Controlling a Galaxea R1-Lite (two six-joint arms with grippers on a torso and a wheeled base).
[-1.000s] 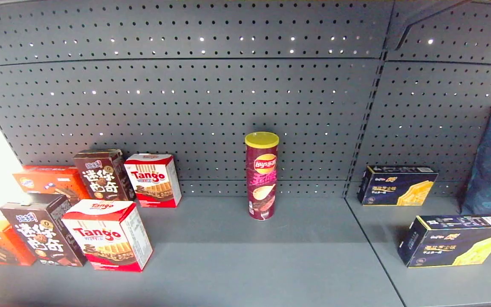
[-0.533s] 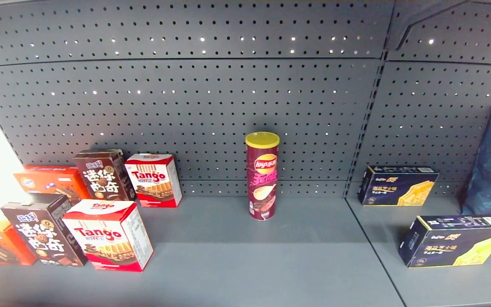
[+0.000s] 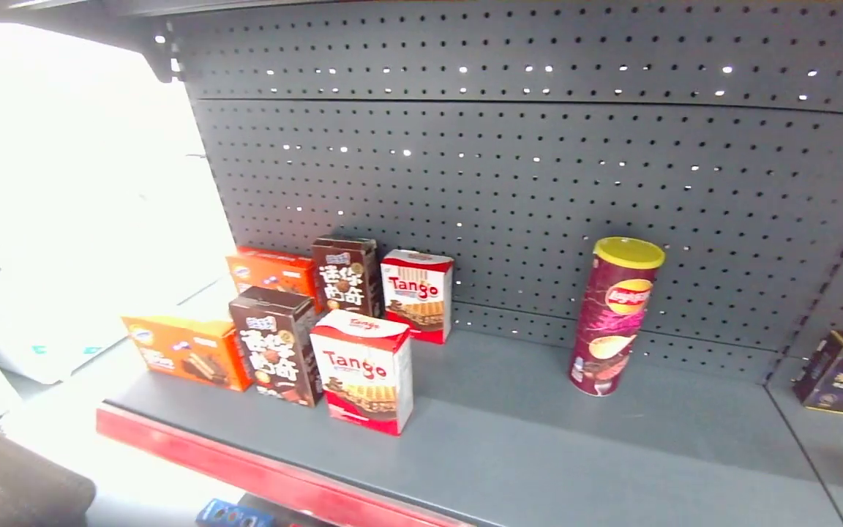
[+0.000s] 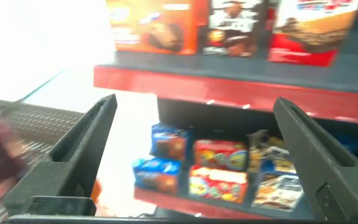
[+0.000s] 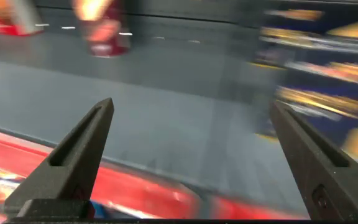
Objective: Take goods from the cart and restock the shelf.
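Note:
A maroon chips can (image 3: 615, 316) with a yellow lid stands upright on the grey shelf (image 3: 538, 454), near the pegboard back. Left of it stand two red-and-white wafer boxes (image 3: 364, 369), two brown boxes (image 3: 279, 353) and two orange boxes (image 3: 191, 350). My left gripper (image 4: 194, 102) is open and holds nothing; it hangs in front of the shelf's red front edge (image 4: 229, 87), below those boxes. My right gripper (image 5: 191, 104) is open too, above the shelf front, with the chips can (image 5: 101, 31) blurred beyond it. A dark mesh cart basket (image 3: 4, 483) shows at the lower left.
Dark-blue and yellow boxes (image 3: 842, 373) lie on the neighbouring shelf section to the right. A lower shelf holds several packets (image 4: 222, 171). The shelf floor between the wafer boxes and the can is bare. Bright light washes out the area left of the shelf.
The whole head view has swung to the left, so the camera moved. The goods on the shelf stand as before.

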